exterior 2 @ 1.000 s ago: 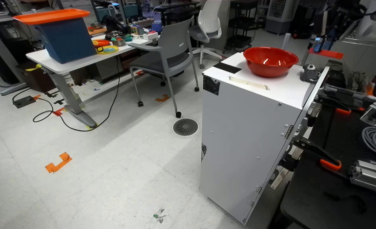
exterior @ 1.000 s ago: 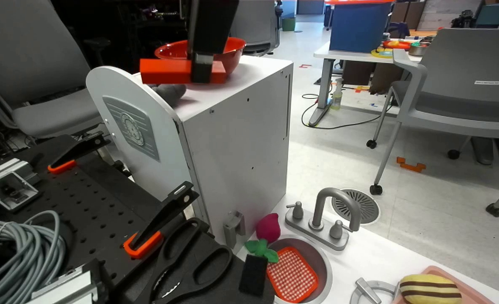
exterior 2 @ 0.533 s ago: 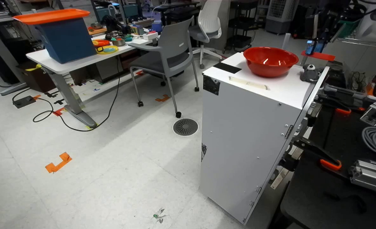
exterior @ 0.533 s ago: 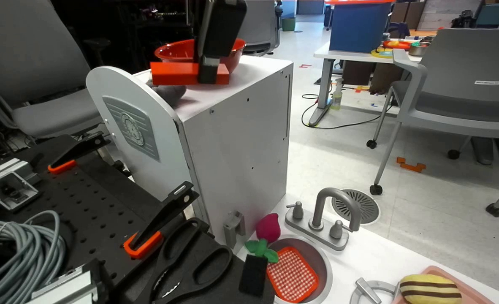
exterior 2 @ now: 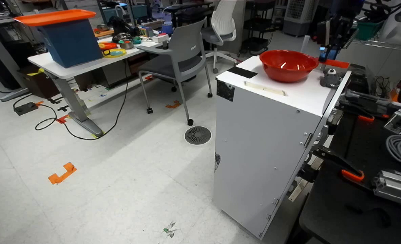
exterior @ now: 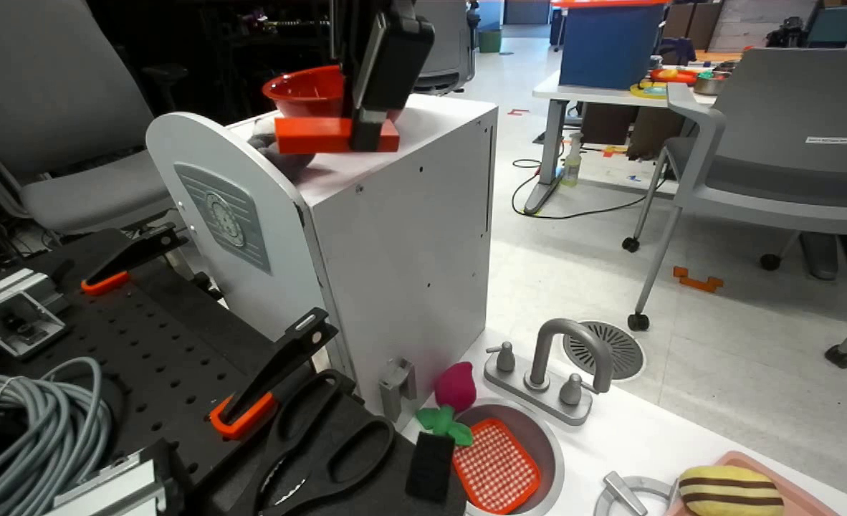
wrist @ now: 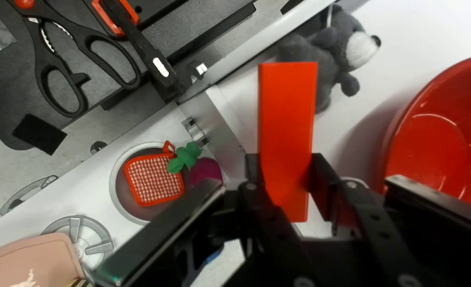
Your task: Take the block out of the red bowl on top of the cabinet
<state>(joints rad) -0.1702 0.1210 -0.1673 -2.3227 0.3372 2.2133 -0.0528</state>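
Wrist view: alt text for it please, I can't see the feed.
The gripper holds the orange-red block, outside the red bowl, which the right edge cuts off. Behind the block are the white cabinet top and a grey plush toy, partly hidden; a sink sits lower left.

The wrist view shows one orange-red block, one red bowl at three o'clock, one grey plush animal about half past one, one pair of scissors at ten, one checked pot holder at eight. In an exterior view: two black-and-orange clamps at eight and nine, one faucet at four. In an exterior view: one white cabinet at four, two chairs near twelve.
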